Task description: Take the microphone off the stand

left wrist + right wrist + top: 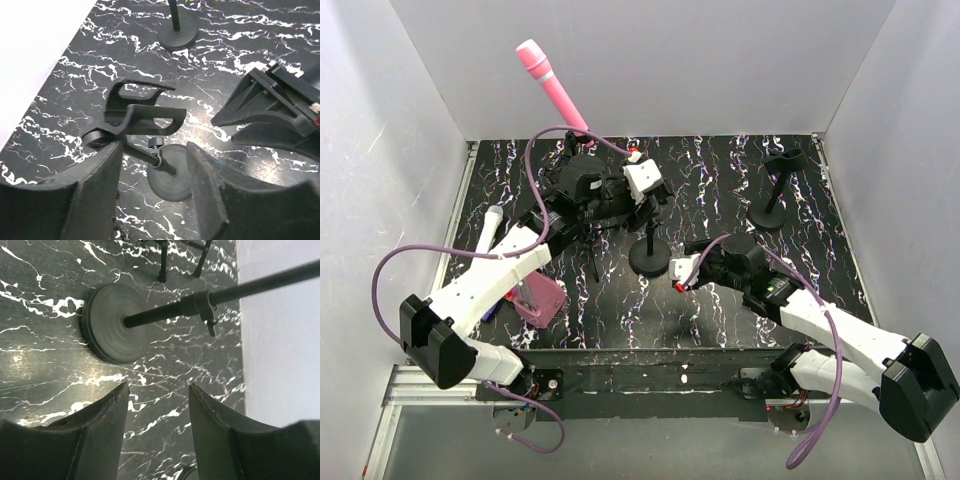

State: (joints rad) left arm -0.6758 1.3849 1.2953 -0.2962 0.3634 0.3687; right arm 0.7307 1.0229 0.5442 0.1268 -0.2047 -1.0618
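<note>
We see the left arm (490, 285) and the right arm (835, 328) built alike — smooth white shells along the long segments, boxy black blocks (430, 342) at the joints. A thin purple cable (375, 288) loops off each one. A small red mark (678, 287) sits by the right wrist. Up close, the fingers (95, 192) are matte black all over — broad, thick, tapering to rounded tips, faintly scuffed.
</note>
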